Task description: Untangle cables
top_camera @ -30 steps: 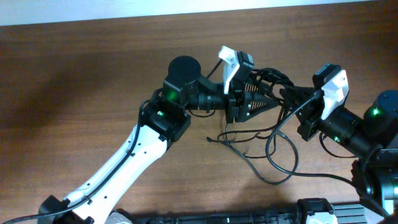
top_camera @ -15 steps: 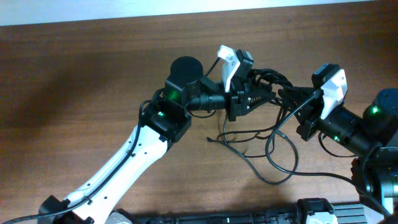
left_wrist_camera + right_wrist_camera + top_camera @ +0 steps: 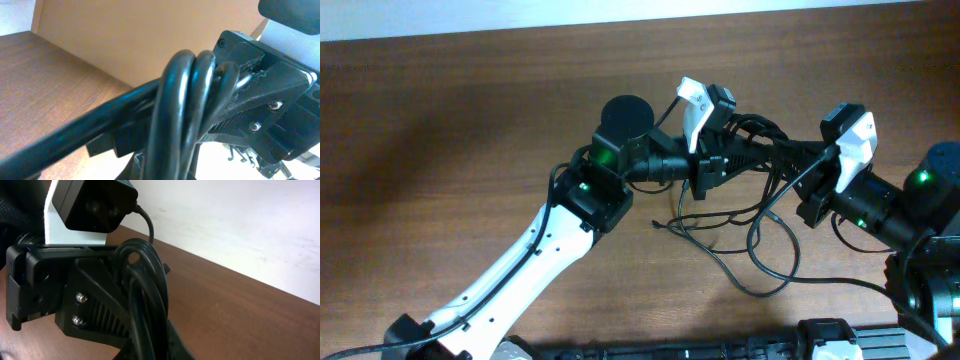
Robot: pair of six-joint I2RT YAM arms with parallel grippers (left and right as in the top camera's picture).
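Observation:
The cables [image 3: 767,150] are thin black cords, bunched in the air between my two grippers, with loose loops trailing down onto the table [image 3: 772,262]. My left gripper [image 3: 745,156] points right and is shut on the bunch. My right gripper [image 3: 790,153] points left and is shut on the same bunch, close to the left one. In the left wrist view, looped cords [image 3: 185,110] fill the middle with the right gripper [image 3: 270,110] behind them. In the right wrist view, the cords [image 3: 147,295] hang in front of the left gripper [image 3: 75,295].
The brown wooden table [image 3: 450,130] stretches left and to the back. A pale wall [image 3: 620,8] runs along its far edge. The left arm [image 3: 540,250] crosses from the bottom left. Black equipment [image 3: 820,340] sits at the front edge.
The left gripper's fingers have gone from spread wide to closed on the cable bunch, and it has shifted slightly right toward the right gripper. The right arm has stayed still.

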